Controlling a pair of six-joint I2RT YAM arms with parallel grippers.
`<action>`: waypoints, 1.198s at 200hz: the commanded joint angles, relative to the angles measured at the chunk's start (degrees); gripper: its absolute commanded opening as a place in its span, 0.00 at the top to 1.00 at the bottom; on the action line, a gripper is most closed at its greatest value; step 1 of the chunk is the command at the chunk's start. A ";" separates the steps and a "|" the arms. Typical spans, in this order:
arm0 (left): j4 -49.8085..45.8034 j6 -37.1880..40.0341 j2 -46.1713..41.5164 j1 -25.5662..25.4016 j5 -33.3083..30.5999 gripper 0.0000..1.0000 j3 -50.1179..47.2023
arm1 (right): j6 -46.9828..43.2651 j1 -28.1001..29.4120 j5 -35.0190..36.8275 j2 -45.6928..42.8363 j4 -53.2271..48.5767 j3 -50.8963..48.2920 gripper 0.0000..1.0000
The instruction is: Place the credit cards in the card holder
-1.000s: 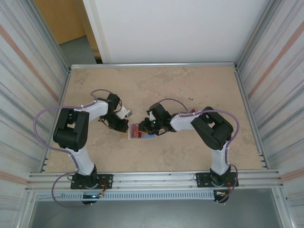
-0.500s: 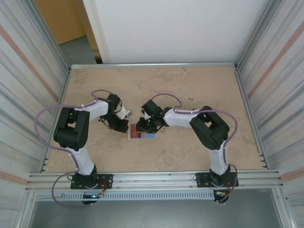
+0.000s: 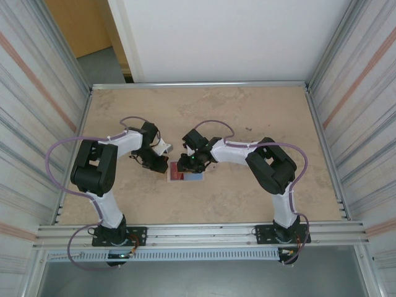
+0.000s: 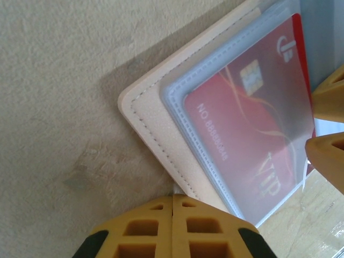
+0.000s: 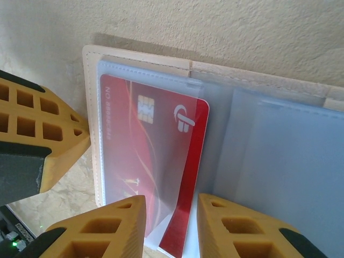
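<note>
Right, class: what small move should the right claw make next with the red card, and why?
Probably nudge the red card deeper into its pocket: one end pokes out by the open right claw, and the shut left claw sits at the card holder.

The card holder (image 3: pixel 185 174) is hemmed by the left claw (image 3: pixel 162 163) at its left side and the right claw (image 3: pixel 187 162) over it; bare surface (image 3: pixel 204 201) is left on its near side.

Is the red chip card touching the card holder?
Touching. The right wrist view shows the red chip card tucked inside a clear pocket of the card holder.
</note>
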 commanded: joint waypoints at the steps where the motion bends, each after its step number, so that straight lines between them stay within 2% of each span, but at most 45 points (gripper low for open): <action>1: -0.67 0.38 -0.05 -0.50 0.31 1.00 0.71 | -1.63 0.26 -0.19 1.14 -2.38 2.83 0.70; 72: -0.14 0.70 -1.54 -0.46 -1.45 0.99 0.54 | -1.33 0.96 -0.49 1.99 -3.05 5.22 0.70; 125: 1.40 1.40 -7.17 2.57 -4.66 0.86 -0.92 | -4.93 -1.19 4.30 -5.61 -9.05 2.18 0.66; 170: 3.78 4.35 -14.18 3.55 -7.51 0.62 -1.73 | -8.58 -3.61 9.67 -13.80 -16.13 0.04 0.59; 215: 5.04 4.02 -16.89 3.06 -3.07 0.61 -1.50 | -10.01 -4.75 10.43 -17.61 -16.43 -3.06 0.57; 239: 4.80 3.54 -16.60 -0.57 -2.75 0.61 -0.38 | -9.97 -5.34 10.73 -19.03 -15.28 -5.41 0.57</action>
